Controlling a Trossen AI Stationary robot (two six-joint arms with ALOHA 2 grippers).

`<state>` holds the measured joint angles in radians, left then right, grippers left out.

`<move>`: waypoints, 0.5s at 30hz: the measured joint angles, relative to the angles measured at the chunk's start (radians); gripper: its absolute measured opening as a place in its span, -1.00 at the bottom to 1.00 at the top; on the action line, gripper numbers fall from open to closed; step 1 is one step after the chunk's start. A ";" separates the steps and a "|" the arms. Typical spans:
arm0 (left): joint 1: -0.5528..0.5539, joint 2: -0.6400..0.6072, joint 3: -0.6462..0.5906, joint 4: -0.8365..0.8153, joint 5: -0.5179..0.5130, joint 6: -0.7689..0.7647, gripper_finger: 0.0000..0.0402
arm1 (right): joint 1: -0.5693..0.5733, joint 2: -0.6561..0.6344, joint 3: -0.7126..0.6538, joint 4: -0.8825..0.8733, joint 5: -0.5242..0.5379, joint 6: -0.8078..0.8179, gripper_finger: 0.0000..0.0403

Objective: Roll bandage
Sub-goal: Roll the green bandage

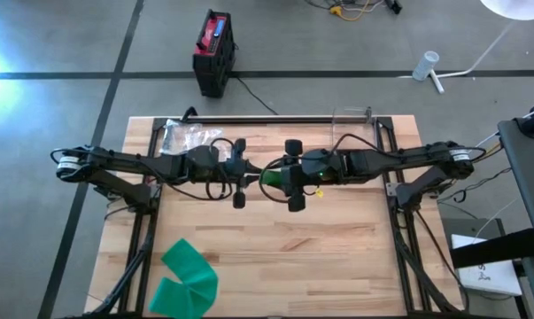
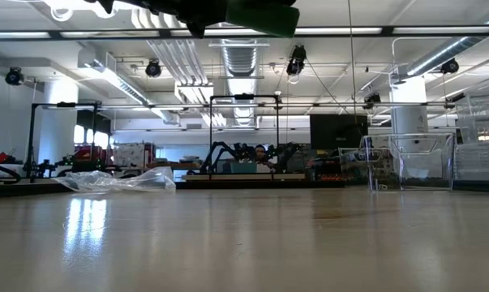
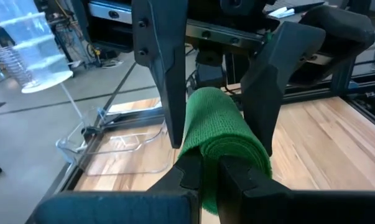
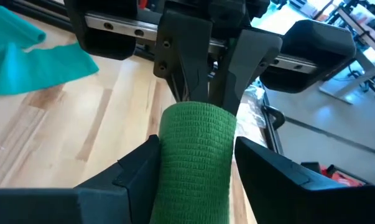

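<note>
Green bandage roll [image 4: 196, 155] is held mid-air above table centre, betw. part-open right gripper [image 4: 196, 168] fingers; left gripper [image 3: 211, 177] is pinched shut on its end. Roll could be dropped/unwound if left grip slackens.

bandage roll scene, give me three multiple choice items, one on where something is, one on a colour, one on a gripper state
1. Where is the bandage roll?
A. flat on the table near its front edge
B. held up between the two grippers
C. inside the clear container

2. What colour is the loose band lying near the table's front left corner?
A. red
B. white
C. green

3. How does the left gripper stand?
A. shut on the roll's end
B. wide open, clear of the roll
C. out of every view

Answers:
1 B: both wrist views show the roll off the wood, with the right gripper astride it.
2 C: plain from above.
3 A: its fingertips pinch the green wrap.
</note>
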<state>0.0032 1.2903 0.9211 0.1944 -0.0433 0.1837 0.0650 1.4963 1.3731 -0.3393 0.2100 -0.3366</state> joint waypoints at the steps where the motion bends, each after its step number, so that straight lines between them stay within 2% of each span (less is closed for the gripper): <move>1: 0.000 0.000 0.000 0.000 0.000 -0.003 -0.96 | 0.000 -0.002 0.000 0.000 0.000 -0.007 -0.01; 8: -0.001 0.000 0.000 -0.005 0.006 -0.029 -0.96 | 0.032 -0.072 0.014 0.005 0.003 -0.039 -0.01; 15: 0.000 0.000 0.000 0.005 0.005 -0.042 -0.96 | 0.039 -0.057 -0.002 -0.004 -0.076 0.021 -0.01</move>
<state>0.0029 1.2900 0.9211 0.1992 -0.0383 0.1419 0.1043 1.4394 1.3715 -0.3429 0.1339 -0.3160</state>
